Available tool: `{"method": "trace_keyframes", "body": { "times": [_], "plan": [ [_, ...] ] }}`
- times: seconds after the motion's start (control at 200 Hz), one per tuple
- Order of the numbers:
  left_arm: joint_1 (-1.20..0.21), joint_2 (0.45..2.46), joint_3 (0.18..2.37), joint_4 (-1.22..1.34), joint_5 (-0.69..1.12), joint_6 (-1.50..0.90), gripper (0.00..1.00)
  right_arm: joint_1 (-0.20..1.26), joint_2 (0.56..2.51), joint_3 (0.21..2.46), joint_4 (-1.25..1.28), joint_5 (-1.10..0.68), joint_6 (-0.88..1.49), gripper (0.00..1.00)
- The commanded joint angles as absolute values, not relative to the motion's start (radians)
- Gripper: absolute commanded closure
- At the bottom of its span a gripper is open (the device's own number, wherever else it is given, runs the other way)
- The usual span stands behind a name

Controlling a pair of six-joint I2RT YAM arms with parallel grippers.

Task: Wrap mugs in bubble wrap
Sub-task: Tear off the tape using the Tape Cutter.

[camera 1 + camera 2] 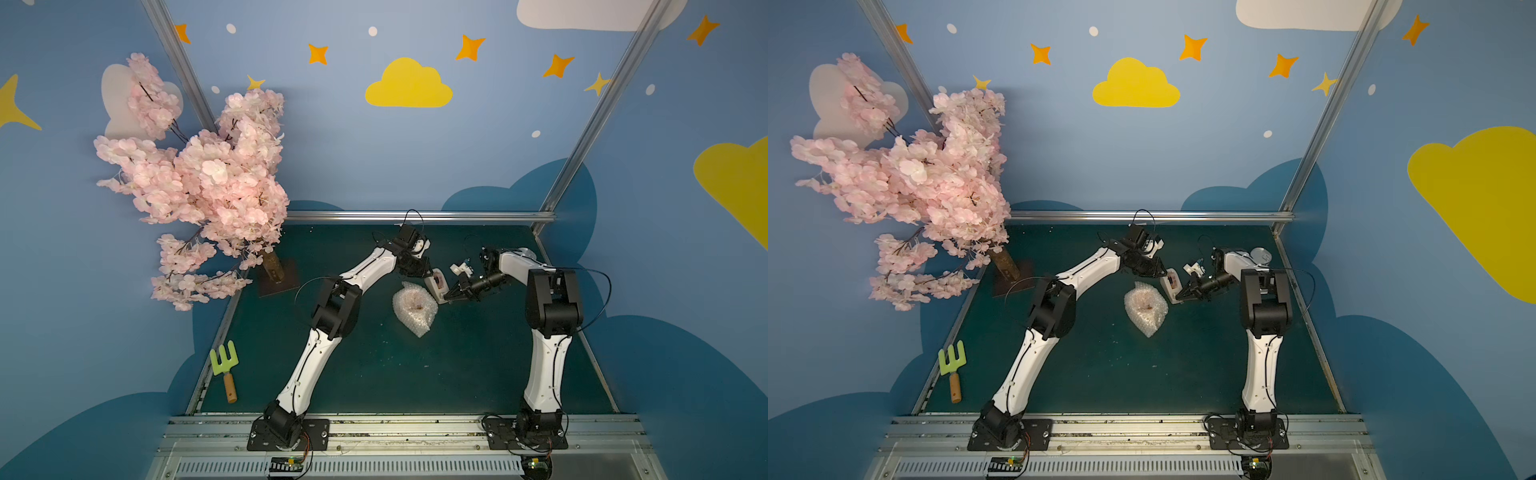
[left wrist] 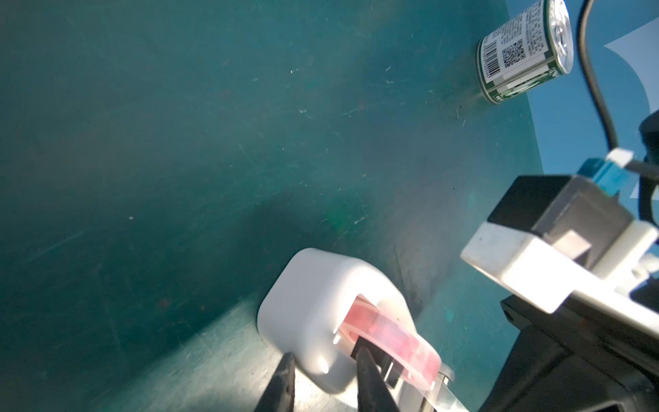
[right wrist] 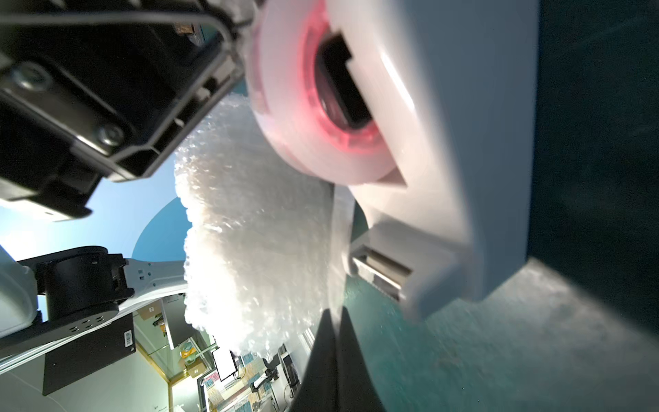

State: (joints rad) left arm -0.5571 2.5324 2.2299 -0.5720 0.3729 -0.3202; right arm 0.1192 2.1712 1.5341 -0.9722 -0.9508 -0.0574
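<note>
The mug (image 1: 417, 306) stands mid-tabletop (image 1: 374, 374), bundled in bubble wrap (image 1: 415, 323) and unheld, just beside the tape dispenser (image 2: 313, 314). Your left jaws are clamped on the dispenser's body. Your right jaws are pressed together on what appears to be the free end of the tape (image 3: 338, 235). Risks: the strip may cling to jaws or tabletop, the dispenser may twist in its grip, and the wrap, apparently unsecured, may spring open.
</note>
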Motion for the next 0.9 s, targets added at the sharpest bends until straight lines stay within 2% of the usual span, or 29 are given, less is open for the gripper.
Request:
{"method": "trace_keyframes", "body": {
  "times": [0.0, 0.676, 0.896],
  "plan": [
    [-0.565, 2.593, 2.219, -0.658, 0.321, -0.301, 0.71, 0.111, 2.115, 1.505, -1.022, -0.946, -0.07, 1.0],
    [-0.567, 2.599, 2.236, -0.671, 0.313, -0.294, 0.71, 0.101, 2.119, 1.413, -1.01, -0.925, -0.043, 1.0],
    [-0.568, 2.603, 2.237, -0.675, 0.312, -0.292, 0.71, 0.079, 2.144, 1.429, -0.964, -0.855, 0.023, 1.0]
  ]
}}
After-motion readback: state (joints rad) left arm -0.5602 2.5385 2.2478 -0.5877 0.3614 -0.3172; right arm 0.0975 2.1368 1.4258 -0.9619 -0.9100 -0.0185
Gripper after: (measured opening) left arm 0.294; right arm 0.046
